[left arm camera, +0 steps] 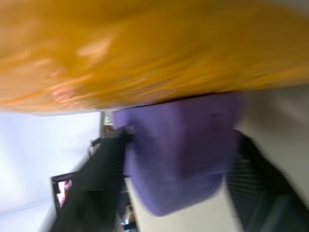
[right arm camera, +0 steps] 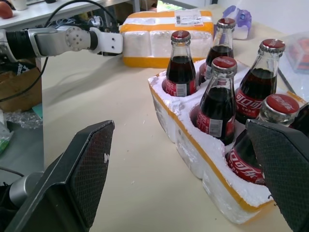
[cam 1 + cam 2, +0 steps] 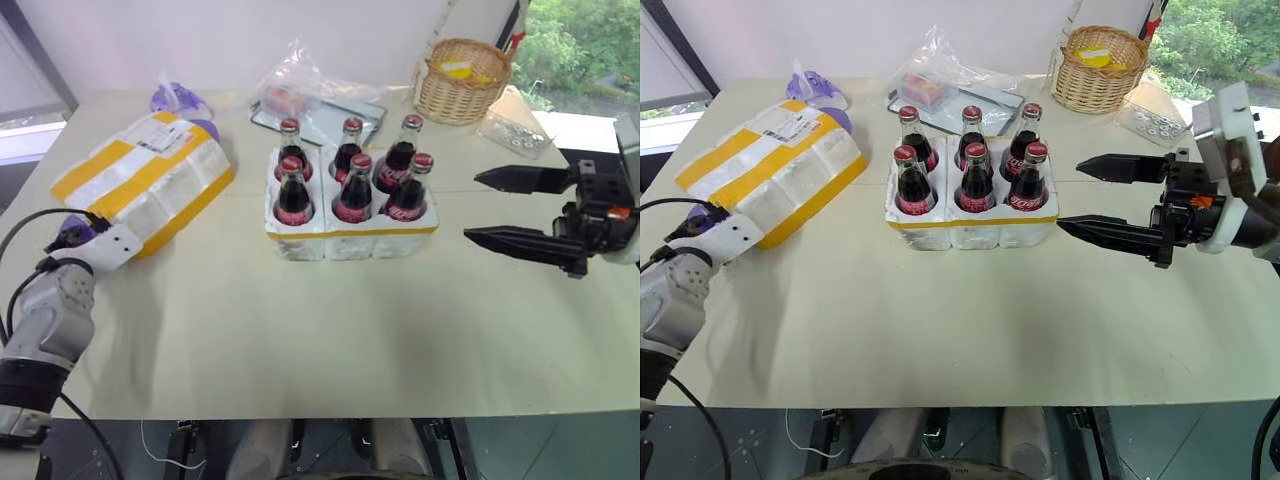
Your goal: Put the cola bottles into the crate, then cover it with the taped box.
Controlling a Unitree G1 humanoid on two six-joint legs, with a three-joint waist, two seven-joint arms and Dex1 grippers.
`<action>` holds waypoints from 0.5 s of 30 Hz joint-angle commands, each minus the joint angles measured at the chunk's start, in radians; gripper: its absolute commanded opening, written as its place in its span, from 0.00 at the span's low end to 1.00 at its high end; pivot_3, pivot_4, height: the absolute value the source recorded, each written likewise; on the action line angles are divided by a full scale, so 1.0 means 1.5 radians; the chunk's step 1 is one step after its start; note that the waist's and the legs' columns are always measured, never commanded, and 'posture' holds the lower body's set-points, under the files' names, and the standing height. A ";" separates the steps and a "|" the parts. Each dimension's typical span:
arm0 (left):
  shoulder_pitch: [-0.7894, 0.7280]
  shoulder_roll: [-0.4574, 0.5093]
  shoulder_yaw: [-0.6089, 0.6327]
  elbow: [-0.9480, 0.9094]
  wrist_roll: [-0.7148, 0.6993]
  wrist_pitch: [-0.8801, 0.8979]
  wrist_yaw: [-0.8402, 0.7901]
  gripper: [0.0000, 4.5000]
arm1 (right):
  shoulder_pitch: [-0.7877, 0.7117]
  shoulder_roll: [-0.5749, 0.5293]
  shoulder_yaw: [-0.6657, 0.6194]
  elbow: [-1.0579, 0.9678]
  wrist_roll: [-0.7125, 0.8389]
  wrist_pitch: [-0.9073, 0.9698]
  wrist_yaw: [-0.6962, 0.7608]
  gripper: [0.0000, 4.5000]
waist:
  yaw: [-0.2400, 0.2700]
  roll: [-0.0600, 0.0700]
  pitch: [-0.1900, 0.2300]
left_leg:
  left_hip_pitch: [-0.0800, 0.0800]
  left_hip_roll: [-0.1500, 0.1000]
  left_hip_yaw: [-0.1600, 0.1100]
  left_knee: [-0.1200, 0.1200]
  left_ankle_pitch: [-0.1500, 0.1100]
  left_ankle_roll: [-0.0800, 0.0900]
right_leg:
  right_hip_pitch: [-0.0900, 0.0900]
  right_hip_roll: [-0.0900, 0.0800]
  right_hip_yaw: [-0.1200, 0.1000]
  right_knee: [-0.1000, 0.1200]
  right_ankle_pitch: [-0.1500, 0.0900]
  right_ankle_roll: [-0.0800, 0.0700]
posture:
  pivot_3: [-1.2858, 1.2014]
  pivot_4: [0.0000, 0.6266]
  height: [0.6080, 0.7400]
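Several cola bottles (image 3: 353, 190) with red caps stand upright in the slots of the crate (image 3: 350, 240), a low white foam tray with a yellow band, at mid-table. To its left lies the taped box (image 3: 150, 180), tilted, with yellow stripes and a white label. My left gripper (image 3: 72, 235) sits at the box's near left corner, under the yellow edge. In the left wrist view its black fingers (image 1: 96, 179) press both sides of a purple block (image 1: 181, 159). My right gripper (image 3: 473, 208) hovers open to the right of the crate, fingers pointing at it, nothing between them.
A wicker basket (image 3: 460, 78) stands at the back right, with a clear bag of small parts (image 3: 515, 125) beside it. A crumpled plastic bag on a tray (image 3: 305, 92) lies behind the crate. Another purple piece (image 3: 178, 100) sits behind the box.
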 commanded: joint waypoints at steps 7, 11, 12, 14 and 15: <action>-0.026 0.022 0.042 0.001 0.021 -0.031 0.005 0.18 | 0.007 -0.017 0.006 0.003 -0.031 -0.032 -0.017 1.00 | 0.005 0.000 0.000 | 0.000 0.000 0.000 0.000 0.000 0.000 | 0.000 0.000 0.000 0.000 0.000 0.000 | 0.52 0.24 1.00; -0.068 0.030 0.081 -0.014 -0.001 -0.080 0.016 0.18 | 0.011 -0.028 0.003 0.033 -0.042 -0.034 -0.004 1.00 | 0.012 0.000 0.000 | 0.000 0.000 0.000 0.000 0.000 0.000 | -0.001 0.000 0.000 0.000 0.000 0.000 | 0.52 0.24 1.00; -0.080 0.033 0.088 -0.016 -0.007 -0.100 0.012 0.18 | 0.012 -0.030 0.001 0.039 -0.044 -0.034 -0.003 1.00 | 0.015 -0.001 0.000 | -0.001 0.000 0.000 0.000 0.000 0.000 | -0.001 0.000 0.000 0.000 0.000 0.000 | 0.52 0.24 1.00; -0.113 0.038 0.095 -0.021 -0.025 -0.139 -0.005 0.18 | 0.009 -0.032 0.004 0.057 -0.052 -0.031 -0.014 1.00 | 0.016 -0.001 -0.001 | -0.003 0.000 0.000 0.001 0.000 0.000 | -0.002 0.000 0.000 0.000 0.000 0.000 | 0.52 0.24 1.00; -0.130 0.039 0.097 -0.023 -0.034 -0.155 -0.015 0.18 | 0.007 -0.032 0.005 0.065 -0.058 -0.032 -0.020 1.00 | 0.016 -0.001 -0.001 | -0.003 0.000 0.000 0.001 0.000 0.000 | -0.003 0.000 0.000 0.000 0.000 0.000 | 0.52 0.24 1.00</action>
